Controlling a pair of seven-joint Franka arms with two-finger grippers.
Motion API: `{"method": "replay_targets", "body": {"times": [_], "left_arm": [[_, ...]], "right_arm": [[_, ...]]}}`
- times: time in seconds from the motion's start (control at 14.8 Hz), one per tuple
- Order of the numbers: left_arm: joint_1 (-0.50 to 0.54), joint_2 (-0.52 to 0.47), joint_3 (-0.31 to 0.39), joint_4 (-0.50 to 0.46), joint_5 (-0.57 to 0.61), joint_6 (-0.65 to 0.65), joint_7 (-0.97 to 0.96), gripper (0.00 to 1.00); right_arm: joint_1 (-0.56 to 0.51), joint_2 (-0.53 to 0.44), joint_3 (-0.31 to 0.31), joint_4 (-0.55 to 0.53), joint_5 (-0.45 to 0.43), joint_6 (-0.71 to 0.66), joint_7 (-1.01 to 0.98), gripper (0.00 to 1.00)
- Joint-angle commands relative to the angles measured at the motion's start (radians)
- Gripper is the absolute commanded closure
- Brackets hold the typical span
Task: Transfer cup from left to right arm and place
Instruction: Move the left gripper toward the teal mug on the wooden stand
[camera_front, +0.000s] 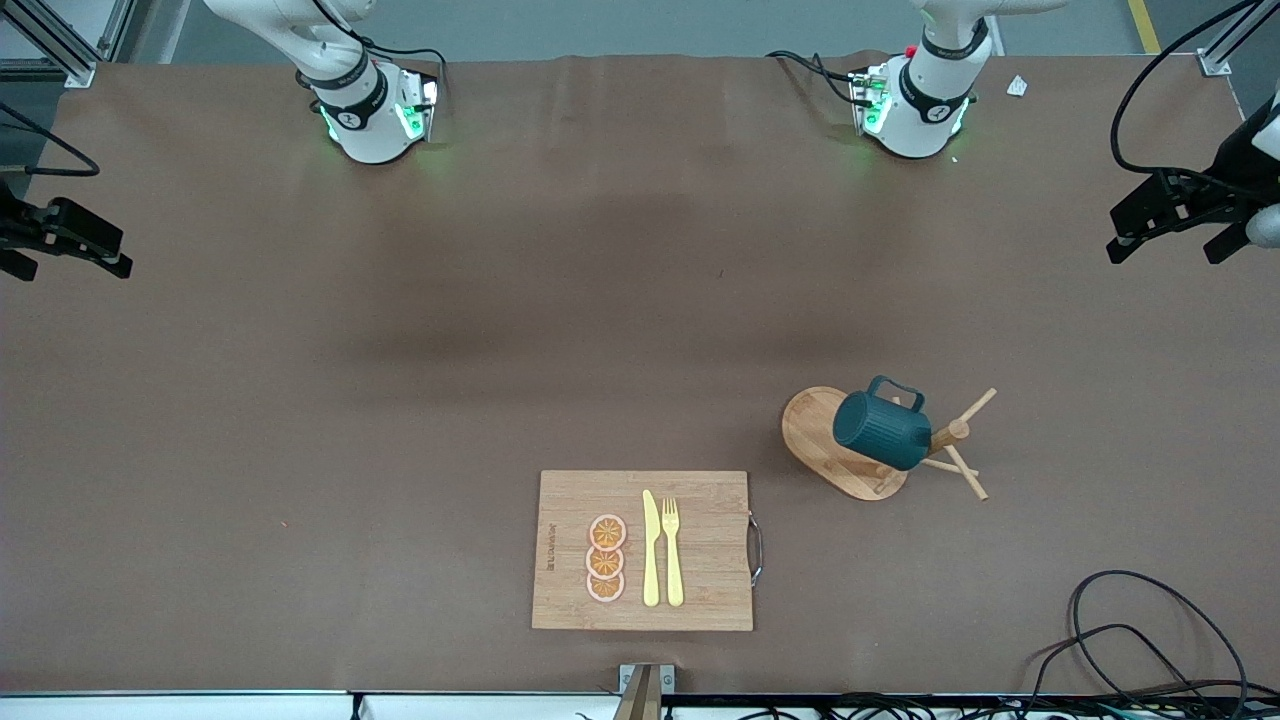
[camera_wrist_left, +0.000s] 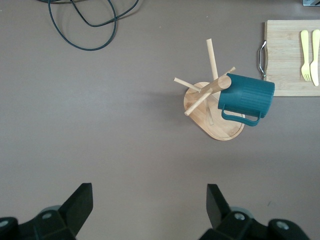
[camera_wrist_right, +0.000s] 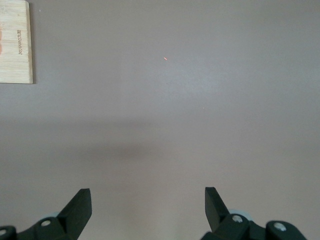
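I see even, fairly soft overhead light on the brown surface (camera_front: 400, 400), with no glare. Two broad faint shadows cross its middle. The cup (camera_front: 882, 430) casts little shadow. Everything looks sharp; green lamps glow at both arm bases.

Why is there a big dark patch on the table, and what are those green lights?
Front view: soft shadows lie across the bare table, probably cast by the raised arms; green glow comes from lights on both robot bases. Right wrist view: one faint shadow band crosses the table. Left wrist view: even light, the cup looks sharp.

Cup (camera_front: 882, 430) on peg rack (camera_front: 880, 455)
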Motion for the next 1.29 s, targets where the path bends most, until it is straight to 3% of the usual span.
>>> {"method": "replay_targets", "body": {"times": [0.0, 1.02, 1.22], "left_arm": [[0.006, -0.007, 0.0, -0.002, 0.001, 0.012, 0.018, 0.0], [0.004, 0.031, -0.007, -0.001, 0.006, 0.003, -0.012, 0.0], [-0.002, 0.054, -0.009, -0.005, -0.022, -0.026, -0.208, 0.0]], "right_arm": [[-0.001, -0.021, 0.004, -0.011, -0.012, -0.007, -0.01, 0.0], [0.002, -0.021, 0.007, -0.011, -0.012, -0.015, -0.003, 0.0], [0.003, -0.021, 0.007, -0.011, -0.012, -0.013, -0.003, 0.0]]}}
